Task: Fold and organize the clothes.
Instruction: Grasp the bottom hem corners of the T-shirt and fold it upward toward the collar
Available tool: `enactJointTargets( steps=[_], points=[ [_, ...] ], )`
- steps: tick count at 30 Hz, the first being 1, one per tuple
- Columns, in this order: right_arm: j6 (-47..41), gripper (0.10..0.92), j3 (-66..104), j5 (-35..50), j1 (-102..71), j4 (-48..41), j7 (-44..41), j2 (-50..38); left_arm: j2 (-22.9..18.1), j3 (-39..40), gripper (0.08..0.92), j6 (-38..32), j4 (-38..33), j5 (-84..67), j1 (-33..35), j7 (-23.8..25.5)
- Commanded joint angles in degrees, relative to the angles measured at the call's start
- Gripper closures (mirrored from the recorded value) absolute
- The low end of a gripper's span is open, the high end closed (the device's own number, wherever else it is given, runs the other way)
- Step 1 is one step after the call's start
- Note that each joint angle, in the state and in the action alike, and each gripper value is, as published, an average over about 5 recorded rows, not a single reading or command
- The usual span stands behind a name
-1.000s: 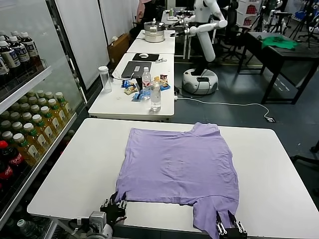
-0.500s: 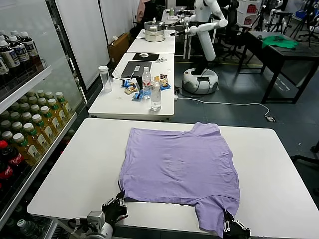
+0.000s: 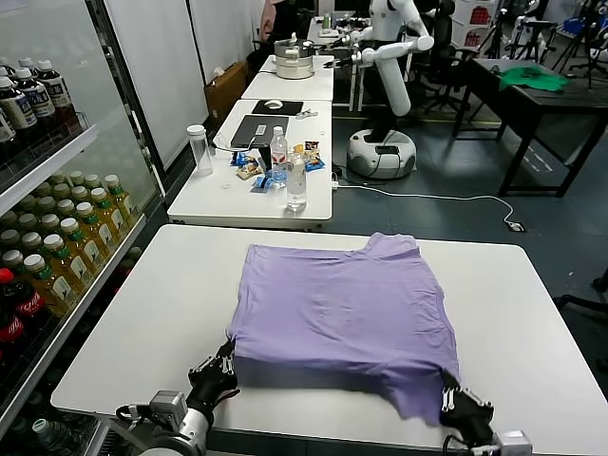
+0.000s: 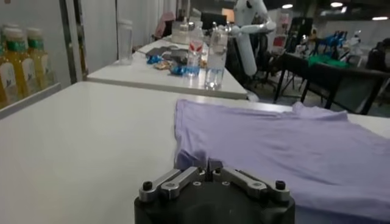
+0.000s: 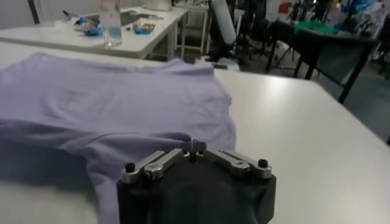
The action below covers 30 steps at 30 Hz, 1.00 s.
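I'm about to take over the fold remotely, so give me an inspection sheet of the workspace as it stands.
Surface: white table, bare around the shirt.
Job's things: lavender T-shirt lying spread out, its near side lifted off the table at both ends.
Clutter: nothing seen on the work table.
Grippers: left gripper shut on the near left hem corner; right gripper shut on the near sleeve.
Cables: white cable on the floor beyond the table.
Surroundings: bottle shelves to the left; second table with water bottles behind; another robot farther back.
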Motion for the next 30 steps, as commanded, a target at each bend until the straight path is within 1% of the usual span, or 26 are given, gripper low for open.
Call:
enactJointTargets(
  steps=[1, 9, 16, 23, 27, 30],
  points=[
    [-0.3, 0.910, 0.4, 1.1, 10.6, -5.1, 0.0, -4.3, 1.5, 0.0, 0.896, -1.4, 2.4, -1.9, -3.8, 0.0],
    [-0.4, 0.910, -4.3, -1.2, 19.5, -13.4, -0.6, -6.4, 3.5, 3.0, 0.896, -1.9, 11.3, -1.1, -12.6, 1.1],
    [-0.5, 0.910, -8.1, -3.1, 24.4, -19.0, -1.2, -6.7, 3.7, 5.4, 0.896, -2.0, 17.4, 0.4, -19.2, 1.7],
    [0.1, 0.910, -10.4, -5.9, 26.0, -22.4, -1.4, -5.5, 3.6, 7.2, 0.896, -0.5, 21.8, 4.1, -21.9, 3.6],
    [0.5, 0.910, -11.1, -7.0, 26.6, -23.6, -1.4, -5.0, 2.9, 7.5, 0.892, 0.0, 23.1, 5.3, -22.7, 3.7],
    [1.0, 0.910, -11.3, -7.4, 26.9, -24.4, -1.3, -4.7, 2.4, 7.4, 0.873, 0.3, 23.7, 5.5, -23.2, 3.6]
  ],
)
